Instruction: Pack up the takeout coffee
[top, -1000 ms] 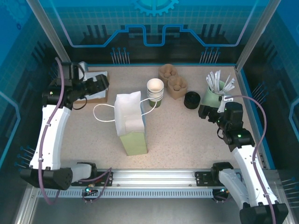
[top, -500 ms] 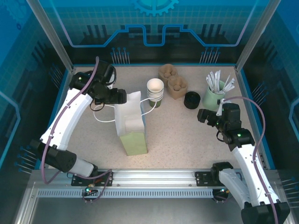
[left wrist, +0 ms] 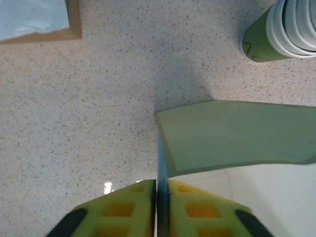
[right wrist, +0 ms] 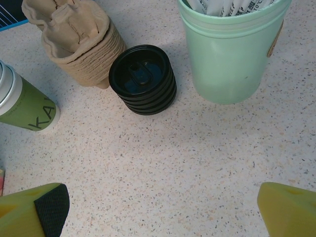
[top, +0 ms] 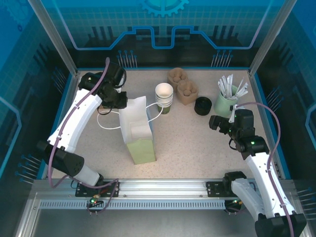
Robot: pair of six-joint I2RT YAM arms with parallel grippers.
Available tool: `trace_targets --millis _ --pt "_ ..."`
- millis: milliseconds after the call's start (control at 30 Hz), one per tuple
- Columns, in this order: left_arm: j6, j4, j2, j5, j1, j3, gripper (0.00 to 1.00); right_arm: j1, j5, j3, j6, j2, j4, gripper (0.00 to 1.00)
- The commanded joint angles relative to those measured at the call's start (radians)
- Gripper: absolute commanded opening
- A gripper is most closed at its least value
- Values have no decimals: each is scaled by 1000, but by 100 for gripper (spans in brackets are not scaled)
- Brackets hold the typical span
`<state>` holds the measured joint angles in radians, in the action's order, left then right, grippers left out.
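Note:
The takeout coffee is out of view. A pale green paper bag (top: pixel 139 140) with a white inside stands open in the middle of the table. My left gripper (top: pixel 121 101) is at the bag's far left rim. In the left wrist view the bag's green side (left wrist: pixel 232 133) runs to the right, and my left gripper (left wrist: pixel 162 183) is shut on the bag's thin edge. My right gripper (top: pixel 219 121) hangs open near the table's right side. In the right wrist view my right gripper (right wrist: pixel 160 210) has only bare table between its yellow fingers (right wrist: pixel 34 212).
A stack of green cups (top: pixel 164 97) stands just behind the bag. Brown pulp carriers (top: pixel 181 84), a stack of black lids (right wrist: pixel 143 79) and a pale green cup of white sticks (right wrist: pixel 227 49) sit at the back right. A brown box (left wrist: pixel 39 19) lies left of the bag.
My left arm swung from the box at the far left to the bag's rim, and its gripper closed on the bag's edge. The right arm stayed put.

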<state>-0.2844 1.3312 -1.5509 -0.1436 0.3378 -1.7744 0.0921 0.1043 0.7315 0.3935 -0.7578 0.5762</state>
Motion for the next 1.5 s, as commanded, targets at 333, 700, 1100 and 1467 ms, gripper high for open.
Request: trace_targets --millis 333,700,1100,1467 --pt "91 35 -212 8 -85 -331 3 17 9 31 5 -15 23 100" --pt "164 70 -537 128 -228 -781 3 19 18 47 0 -5 69 100" --pt "156 -41 -621 175 -299 -877 26 19 9 57 1 -5 79 100" --pt "153 -36 -515 194 -304 -891 74 20 25 69 -12 19 113 100"
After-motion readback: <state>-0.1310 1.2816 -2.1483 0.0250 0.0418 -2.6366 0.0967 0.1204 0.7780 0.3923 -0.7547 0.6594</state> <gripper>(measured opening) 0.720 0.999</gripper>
